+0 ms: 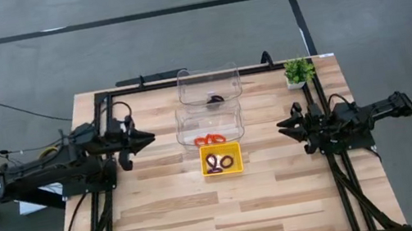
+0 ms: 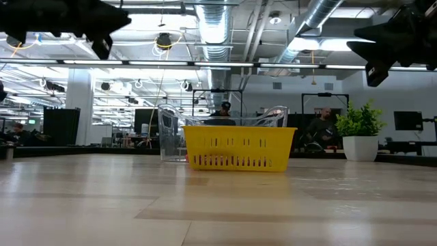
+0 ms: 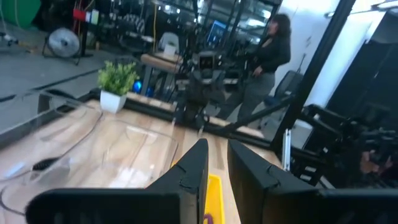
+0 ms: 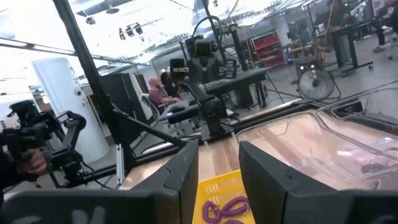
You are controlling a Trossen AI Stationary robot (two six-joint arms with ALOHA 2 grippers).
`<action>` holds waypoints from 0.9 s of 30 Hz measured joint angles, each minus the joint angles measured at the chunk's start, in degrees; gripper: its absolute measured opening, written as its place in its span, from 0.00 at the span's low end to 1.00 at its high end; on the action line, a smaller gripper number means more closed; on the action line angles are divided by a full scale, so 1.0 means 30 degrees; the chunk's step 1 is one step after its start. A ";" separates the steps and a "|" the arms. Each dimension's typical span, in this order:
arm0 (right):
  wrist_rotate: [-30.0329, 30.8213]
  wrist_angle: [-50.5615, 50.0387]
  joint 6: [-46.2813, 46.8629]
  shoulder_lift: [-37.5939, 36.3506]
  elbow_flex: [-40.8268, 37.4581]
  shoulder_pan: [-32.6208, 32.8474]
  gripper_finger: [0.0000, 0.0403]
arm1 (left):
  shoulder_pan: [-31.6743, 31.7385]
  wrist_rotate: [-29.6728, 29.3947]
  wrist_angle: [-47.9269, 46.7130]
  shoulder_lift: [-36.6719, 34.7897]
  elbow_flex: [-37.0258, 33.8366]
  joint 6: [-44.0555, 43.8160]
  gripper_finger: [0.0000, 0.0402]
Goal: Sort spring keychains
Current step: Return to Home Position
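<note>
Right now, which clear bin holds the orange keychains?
The bin beside the yellow tray, with orange keychains inside; the other bin holds only a dark keychain.

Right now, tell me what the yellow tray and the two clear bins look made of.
The yellow tray: probably moulded plastic, matte, with slotted walls. The far clear bin and near clear bin: likely glossy transparent plastic; contents show through.

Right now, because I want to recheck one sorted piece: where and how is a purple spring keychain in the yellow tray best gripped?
Probably pinch the purple spring keychain across one side of its ring, one finger inside the loop, one outside, coming straight down. It lies flat in the yellow tray, whose walls block a sideways approach.
</note>
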 joint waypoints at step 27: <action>0.0007 -0.0951 0.0033 0.0007 -0.0007 0.0000 0.26 | 0.0007 -0.2056 -0.8211 -0.4796 -0.0066 -0.0531 0.14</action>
